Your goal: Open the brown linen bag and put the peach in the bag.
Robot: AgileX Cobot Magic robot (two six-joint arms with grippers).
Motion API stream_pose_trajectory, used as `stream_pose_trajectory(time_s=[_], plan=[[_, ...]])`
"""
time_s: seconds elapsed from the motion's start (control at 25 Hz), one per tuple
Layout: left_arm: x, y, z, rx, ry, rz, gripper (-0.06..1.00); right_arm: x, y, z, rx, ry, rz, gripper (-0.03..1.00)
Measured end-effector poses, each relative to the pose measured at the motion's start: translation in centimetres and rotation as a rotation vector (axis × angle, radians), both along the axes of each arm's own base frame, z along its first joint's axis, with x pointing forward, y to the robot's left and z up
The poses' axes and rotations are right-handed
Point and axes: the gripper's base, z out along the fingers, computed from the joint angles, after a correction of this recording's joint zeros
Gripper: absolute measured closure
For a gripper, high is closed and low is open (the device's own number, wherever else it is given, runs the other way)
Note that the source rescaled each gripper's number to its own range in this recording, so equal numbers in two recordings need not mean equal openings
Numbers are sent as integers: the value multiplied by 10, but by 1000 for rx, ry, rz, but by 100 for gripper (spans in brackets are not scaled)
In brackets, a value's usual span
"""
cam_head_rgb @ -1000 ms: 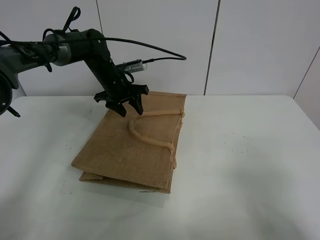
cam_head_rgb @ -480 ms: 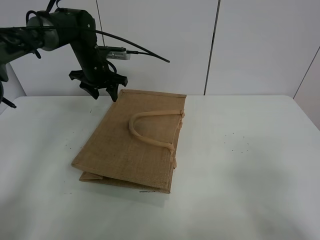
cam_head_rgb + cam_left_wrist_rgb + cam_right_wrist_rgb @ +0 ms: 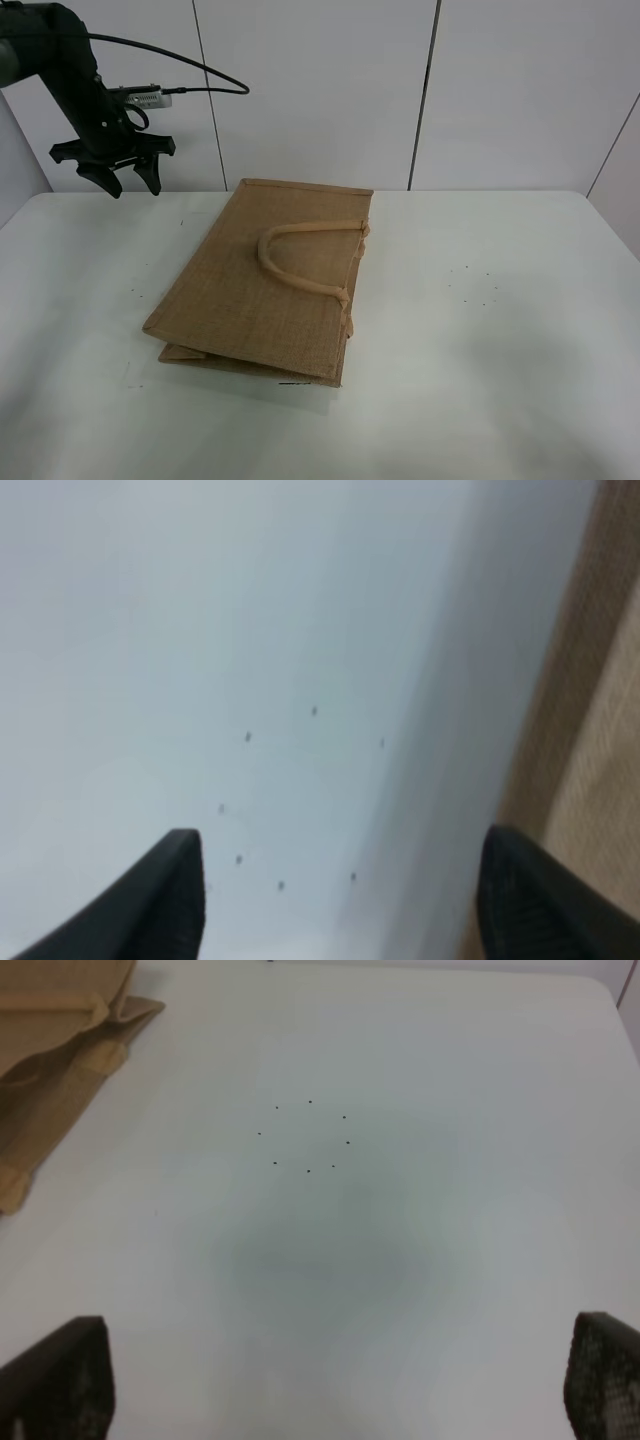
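The brown linen bag (image 3: 270,285) lies flat and folded on the white table (image 3: 480,330), one loop handle (image 3: 290,255) resting on top. Its edge shows in the left wrist view (image 3: 590,730) and its corner in the right wrist view (image 3: 55,1050). My left gripper (image 3: 128,180) is open and empty, raised above the table's far left corner, well left of the bag. Its fingertips (image 3: 170,890) show wide apart in the left wrist view. My right gripper (image 3: 340,1385) is open and empty over bare table right of the bag; it is out of the exterior view. The peach is not in view.
White wall panels (image 3: 320,90) stand behind the table. A ring of small dark dots (image 3: 470,285) marks the table right of the bag. The left arm's cable (image 3: 200,70) hangs in the air at the back left.
My left gripper has lifted off the bag's far edge and swung left and back, away from the bag, staying open. The bag has not moved.
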Motion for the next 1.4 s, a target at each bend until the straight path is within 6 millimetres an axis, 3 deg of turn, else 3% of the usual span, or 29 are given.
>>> stream_pose_trajectory(time_s=[0.36, 0.48, 0.64, 0.8, 0.96, 1.16, 1.4], plan=[[-62, 1, 39, -6, 11, -4, 10, 0, 0, 0, 1, 0, 0, -3], [-100, 2, 47, -6, 38, -14, 10, 0, 0, 0, 1, 0, 0, -3], [-167, 6, 56, -3, 55, -21, 10, 0, 0, 0, 1, 0, 0, -3], [-245, 10, 52, 13, 58, -43, 10, 0, 0, 0, 2, 0, 1, -3], [-315, 14, 33, 16, 14, -43, 10, 0, 0, 0, 2, 0, 1, -3], [-371, 17, 8, 12, -197, -42, 10, 0, 0, 0, 2, 0, 1, -3], [-414, 18, 12, 8, -423, -57, 10, 0, 0, 0, 2, 0, 1, -3]])
